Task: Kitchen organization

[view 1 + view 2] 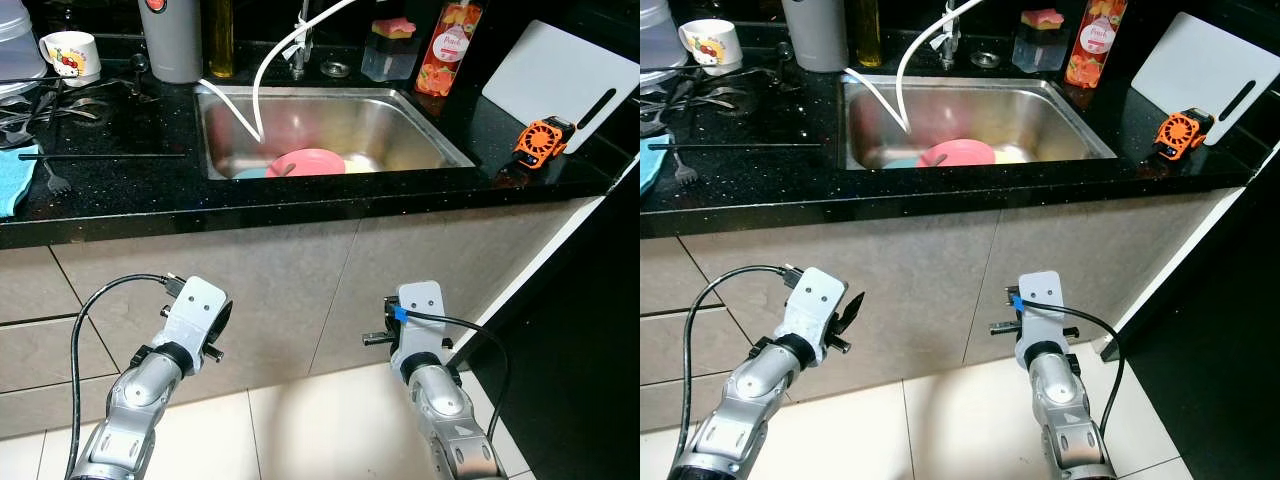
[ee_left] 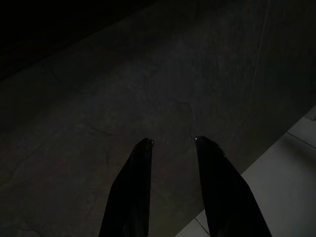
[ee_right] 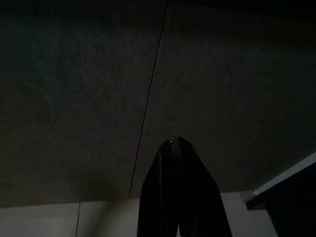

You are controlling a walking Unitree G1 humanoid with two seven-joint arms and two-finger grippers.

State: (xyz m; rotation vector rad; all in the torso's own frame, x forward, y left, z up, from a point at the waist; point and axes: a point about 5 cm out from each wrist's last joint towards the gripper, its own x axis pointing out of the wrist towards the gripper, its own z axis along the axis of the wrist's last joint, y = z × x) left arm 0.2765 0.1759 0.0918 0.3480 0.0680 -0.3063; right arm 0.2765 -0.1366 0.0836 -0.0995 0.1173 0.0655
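A black stone counter (image 1: 120,195) holds a steel sink (image 1: 425,128). In the sink a pink plate (image 1: 305,162) lies over a light blue dish, with a white hose (image 1: 260,85) hanging into the basin. Both arms are held low in front of the grey cabinet doors (image 1: 300,290), well below the counter edge. In the left wrist view my left gripper (image 2: 173,143) is open, its fingers apart and holding nothing. My right gripper (image 3: 175,142) is shut and empty, pointing at the seam between two cabinet doors.
Left of the sink lie a fork (image 1: 55,180), a blue cloth (image 1: 10,178), utensils and a cartoon mug (image 1: 70,55). Behind stand a grey canister (image 1: 172,40), a red-labelled bottle (image 1: 448,48) and a sponge box (image 1: 390,50). At the right are a white cutting board (image 1: 555,80) and an orange gadget (image 1: 542,140).
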